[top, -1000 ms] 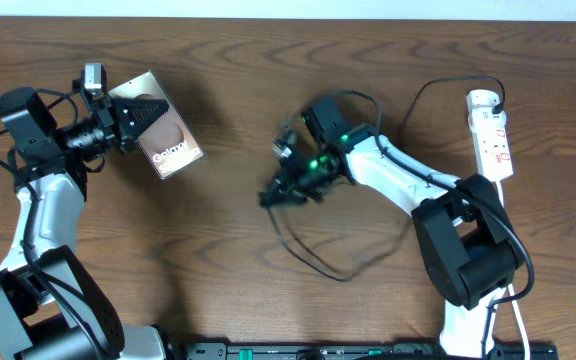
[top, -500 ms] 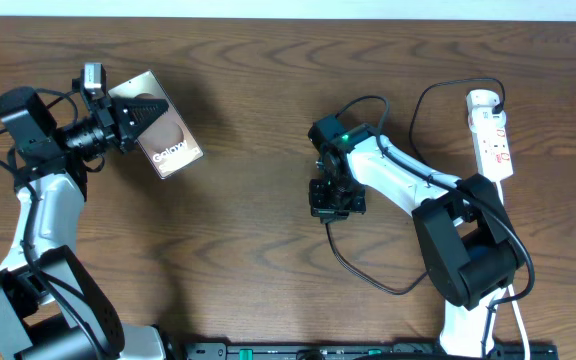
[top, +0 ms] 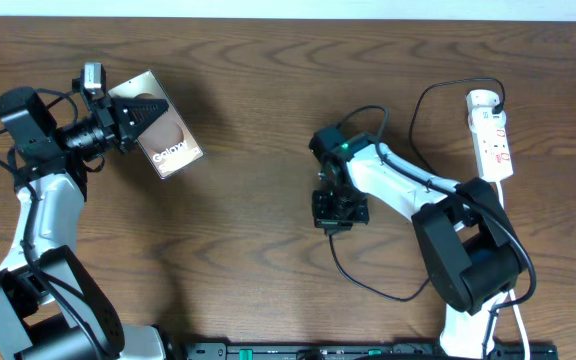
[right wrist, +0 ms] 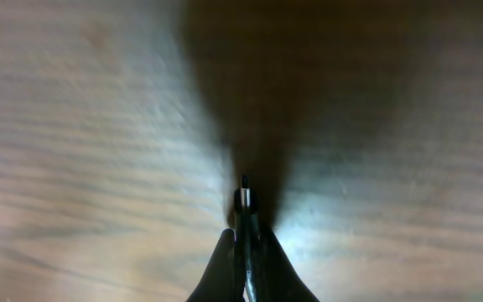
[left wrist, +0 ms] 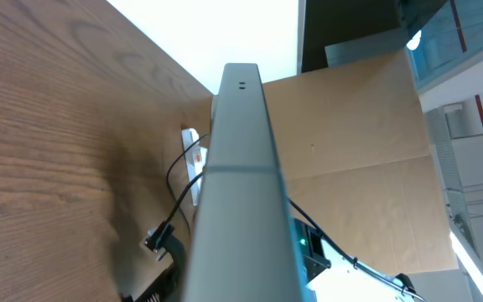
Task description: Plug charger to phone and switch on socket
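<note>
**A:** The right claw [top: 336,212] first: how do its fingers stand?

**B:** Pressed together and pointing down at the brown wooden table [top: 238,260]. In the right wrist view its two black fingers [right wrist: 279,277] pinch the small connector tip [right wrist: 244,198] of the long thin black charger cable [top: 440,84]. The tip pokes out past them towards blurred wood.

**A:** Where does that cable run?

**B:** From the claw it loops across the table towards the robot's base. Another stretch arcs up to a black plug [top: 496,97] sitting at the far end of the white elongated power strip with red markings [top: 495,140]. The strip lies flat near the right edge, well apart from the claw. I cannot tell whether its switch is on.

**A:** And the left claw [top: 140,112]?

**B:** Clamped on the small flat brownish-grey glossy phone [top: 173,150], at the end with the dark oval. The white "Galaxy" lettering at the free end faces the overhead camera. In the left wrist view the phone shows edge-on as a grey slab running up the middle.

**A:** Where is the phone relative to the connector?

**B:** At the far left of the table, well apart from the tip in the right claw. It throws a shadow on the wood beside it, though I cannot tell whether any corner touches the table
</note>
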`<state>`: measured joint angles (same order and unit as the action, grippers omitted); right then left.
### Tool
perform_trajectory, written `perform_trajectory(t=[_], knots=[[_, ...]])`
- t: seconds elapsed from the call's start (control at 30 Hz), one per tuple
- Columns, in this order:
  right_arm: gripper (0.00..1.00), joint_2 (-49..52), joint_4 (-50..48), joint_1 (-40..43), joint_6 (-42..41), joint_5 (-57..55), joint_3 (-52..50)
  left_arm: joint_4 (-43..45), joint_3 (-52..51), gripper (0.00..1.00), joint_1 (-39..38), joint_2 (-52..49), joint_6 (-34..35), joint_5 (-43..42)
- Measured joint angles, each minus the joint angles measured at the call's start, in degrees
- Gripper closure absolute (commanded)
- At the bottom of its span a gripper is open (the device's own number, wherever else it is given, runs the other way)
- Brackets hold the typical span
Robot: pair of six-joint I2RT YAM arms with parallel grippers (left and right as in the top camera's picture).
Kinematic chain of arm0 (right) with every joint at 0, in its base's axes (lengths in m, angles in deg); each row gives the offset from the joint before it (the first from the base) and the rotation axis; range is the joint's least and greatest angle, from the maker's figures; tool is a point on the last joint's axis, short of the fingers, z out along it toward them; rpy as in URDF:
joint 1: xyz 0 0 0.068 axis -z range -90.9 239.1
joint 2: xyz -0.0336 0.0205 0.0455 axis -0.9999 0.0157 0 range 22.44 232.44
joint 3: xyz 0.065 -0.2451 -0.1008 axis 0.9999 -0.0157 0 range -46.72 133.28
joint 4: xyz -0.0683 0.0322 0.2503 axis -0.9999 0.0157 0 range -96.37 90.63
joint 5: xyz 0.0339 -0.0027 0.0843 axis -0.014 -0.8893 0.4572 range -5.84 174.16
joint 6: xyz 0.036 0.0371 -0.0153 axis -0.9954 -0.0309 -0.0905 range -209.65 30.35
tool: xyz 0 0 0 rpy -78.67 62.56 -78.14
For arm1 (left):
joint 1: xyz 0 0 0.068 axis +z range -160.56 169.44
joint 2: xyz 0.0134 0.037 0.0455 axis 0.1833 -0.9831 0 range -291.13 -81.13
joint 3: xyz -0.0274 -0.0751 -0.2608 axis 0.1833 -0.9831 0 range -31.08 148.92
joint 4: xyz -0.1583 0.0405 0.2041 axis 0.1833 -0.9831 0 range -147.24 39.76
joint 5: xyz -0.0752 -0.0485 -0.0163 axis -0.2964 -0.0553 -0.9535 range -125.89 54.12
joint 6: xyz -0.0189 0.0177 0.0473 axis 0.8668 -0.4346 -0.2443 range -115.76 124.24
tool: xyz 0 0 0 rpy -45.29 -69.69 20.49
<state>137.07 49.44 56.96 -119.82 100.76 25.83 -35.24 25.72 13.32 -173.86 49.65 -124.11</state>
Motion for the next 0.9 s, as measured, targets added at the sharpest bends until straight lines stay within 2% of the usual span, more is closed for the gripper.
perform_trajectory(t=[0.37, 0.63, 0.77, 0.9], knots=[[0.99, -0.2, 1.9, 0.0, 0.0, 1.0, -0.9, 0.0, 0.0, 0.93, 0.0, 0.0, 0.0, 0.0], [0.99, 0.0, -0.8, 0.2, 1.3, 3.9, -0.4, 0.0, 0.0, 0.92, 0.0, 0.0, 0.0, 0.0], [0.99, 0.6, -3.3, 1.1, 8.0, 12.1, 3.4, 0.0, 0.0, 0.93, 0.0, 0.0, 0.0, 0.0], [0.99, 0.6, -6.8, 1.7, 18.3, 30.0, 8.5, 0.0, 0.0, 0.93, 0.0, 0.0, 0.0, 0.0]])
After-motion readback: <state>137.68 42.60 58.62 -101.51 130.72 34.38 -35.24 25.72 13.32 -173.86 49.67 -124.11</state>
